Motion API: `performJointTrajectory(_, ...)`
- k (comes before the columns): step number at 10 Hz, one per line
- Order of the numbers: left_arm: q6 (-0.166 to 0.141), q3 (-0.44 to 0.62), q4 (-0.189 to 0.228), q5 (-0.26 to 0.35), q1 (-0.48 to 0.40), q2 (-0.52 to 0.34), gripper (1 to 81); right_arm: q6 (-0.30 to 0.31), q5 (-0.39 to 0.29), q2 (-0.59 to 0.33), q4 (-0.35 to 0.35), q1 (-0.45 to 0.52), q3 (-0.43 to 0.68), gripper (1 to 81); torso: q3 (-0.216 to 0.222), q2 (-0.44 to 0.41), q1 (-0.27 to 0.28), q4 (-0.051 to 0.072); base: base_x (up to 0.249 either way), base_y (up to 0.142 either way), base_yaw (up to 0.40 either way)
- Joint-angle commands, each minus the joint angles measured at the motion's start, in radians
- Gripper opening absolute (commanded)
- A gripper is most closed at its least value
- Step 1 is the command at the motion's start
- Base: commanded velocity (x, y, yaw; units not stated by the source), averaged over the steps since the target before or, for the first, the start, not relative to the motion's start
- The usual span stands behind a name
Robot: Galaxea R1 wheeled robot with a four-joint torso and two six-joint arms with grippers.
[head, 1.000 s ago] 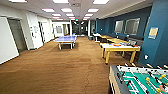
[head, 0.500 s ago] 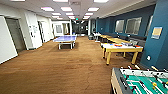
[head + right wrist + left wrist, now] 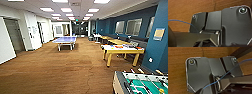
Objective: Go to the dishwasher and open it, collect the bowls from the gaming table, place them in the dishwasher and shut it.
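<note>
The gaming table (image 3: pixel 121 49), white-topped with a yellow edge and yellow legs, stands at the right by the blue wall, some way ahead across the brown carpet. Small coloured things lie on its top; I cannot make out the bowls among them from here. The dishwasher is out of view. Both wrist views look down on the carpet past the robot's own dark plates, with a thin blue cable (image 3: pixel 226 73) crossing in front.
A blue table-tennis table (image 3: pixel 65 40) stands mid-room further back. A green-field foosball table (image 3: pixel 141 83) is close at the lower right. More yellow tables (image 3: pixel 117 41) line the right wall. White walls and a doorway (image 3: pixel 13 35) run along the left.
The whole head view has crept forward: the gaming table looks slightly larger and the foosball table has slid lower in the picture. Nothing in the room has moved.
</note>
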Motion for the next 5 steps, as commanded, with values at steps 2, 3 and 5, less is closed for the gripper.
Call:
performJointTrajectory(2, 0.008, 0.003, 0.004, 0.048, -0.041, -0.006, 81.1, -0.004, -0.040, 0.003, -0.013, 0.045, 0.005, 81.1, 0.000, 0.000, 0.000, 0.000, 0.191, 0.000, 0.000)
performJointTrajectory(3, 0.008, 0.003, 0.004, 0.048, -0.041, -0.005, 81.1, -0.004, -0.040, 0.003, -0.015, 0.045, 0.005, 81.1, 0.000, 0.000, 0.000, 0.000, 0.192, 0.000, 0.000)
performJointTrajectory(5, 0.008, 0.003, 0.006, 0.048, -0.041, -0.003, 81.1, -0.004, -0.040, 0.003, -0.013, 0.045, 0.003, 81.1, 0.000, 0.000, 0.000, 0.000, 0.191, 0.000, 0.000)
